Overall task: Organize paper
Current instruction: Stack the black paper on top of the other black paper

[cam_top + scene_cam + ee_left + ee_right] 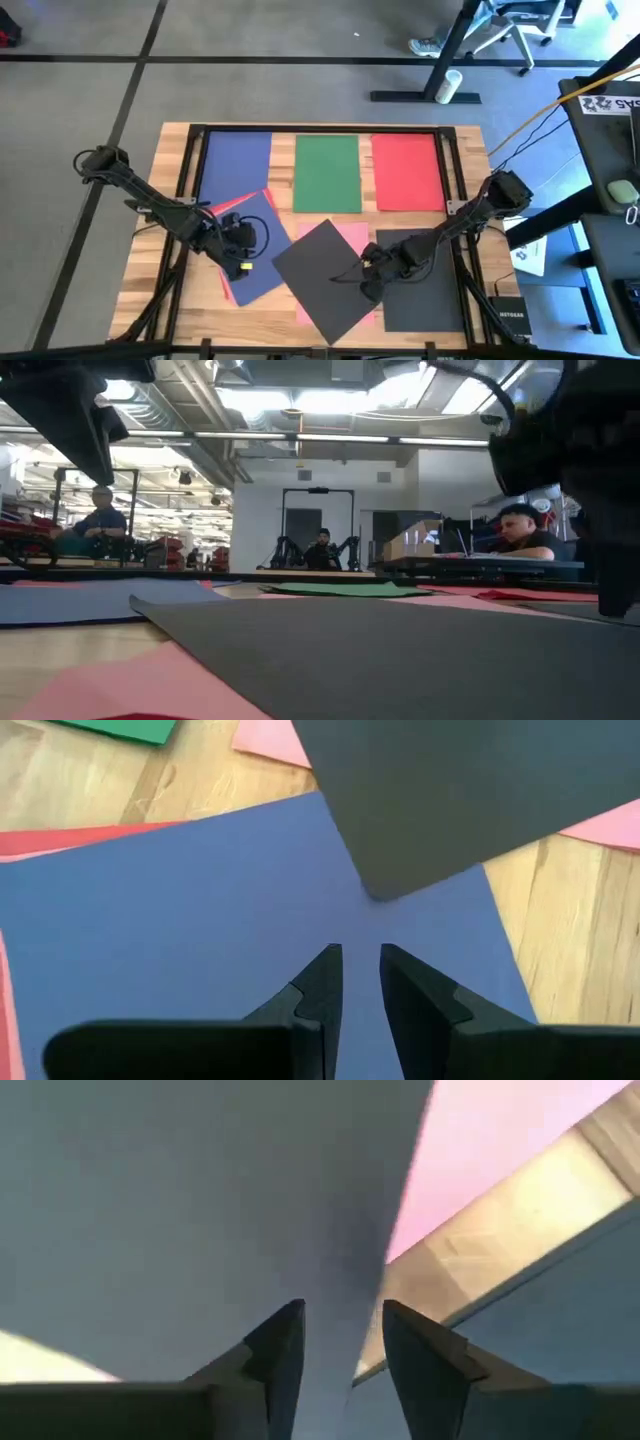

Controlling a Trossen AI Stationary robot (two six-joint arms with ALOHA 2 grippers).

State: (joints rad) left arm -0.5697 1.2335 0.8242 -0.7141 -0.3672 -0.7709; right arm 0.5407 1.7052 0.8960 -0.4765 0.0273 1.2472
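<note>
You have the wooden worktop [150,250] spread with paper: along the far side a blue sheet [235,165], a green sheet [327,172] and a red sheet [407,170] lie squared and apart; nearer you the loose ones overlap, a tilted blue sheet [255,262] over a red one, a tilted dark grey sheet [325,275] over a salmon pink sheet [352,240], and a second dark sheet [422,280] lying straight to its right; your left tool [243,262] sits low over the tilted blue sheet, fingers a narrow gap apart and holding nothing; your right tool [368,280] sits at the right edge of the tilted grey sheet, fingers slightly parted astride that edge, though I cannot tell whether they truly grip it; expect these sheets to be light, limp and slippery on each other, so take one at a free corner or overhanging edge, and drag flat rather than lift, lest the one beneath travel with it.
</note>
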